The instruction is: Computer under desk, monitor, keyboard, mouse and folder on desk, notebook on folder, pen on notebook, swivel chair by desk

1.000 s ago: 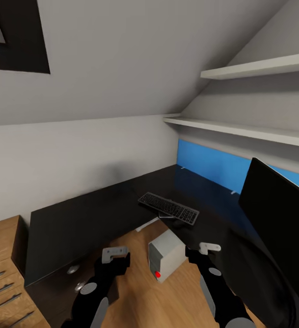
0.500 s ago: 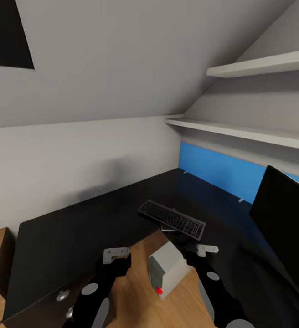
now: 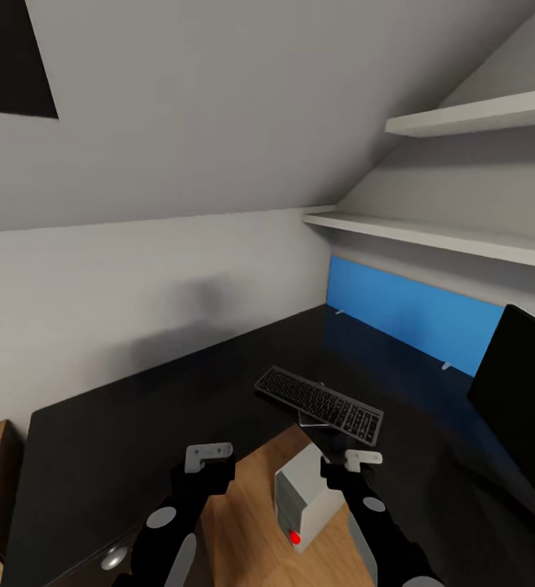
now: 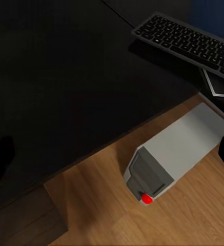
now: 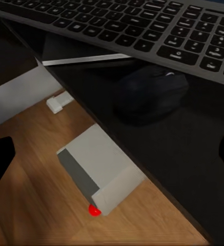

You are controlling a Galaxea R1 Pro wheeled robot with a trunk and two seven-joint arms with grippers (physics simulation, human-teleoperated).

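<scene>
Both sets of jaws, left gripper and right gripper, hold nothing; whether they are parted I cannot tell. Beneath them the computer stands on the floor, tucked partly under the desk, which carries keyboard, mouse and monitor.

- head view looks forward and down from above the desk corner.
- left wrist view looks down, fairly near, at the computer.
- right wrist view looks closer (perhaps lower); both share the keyboard.
</scene>
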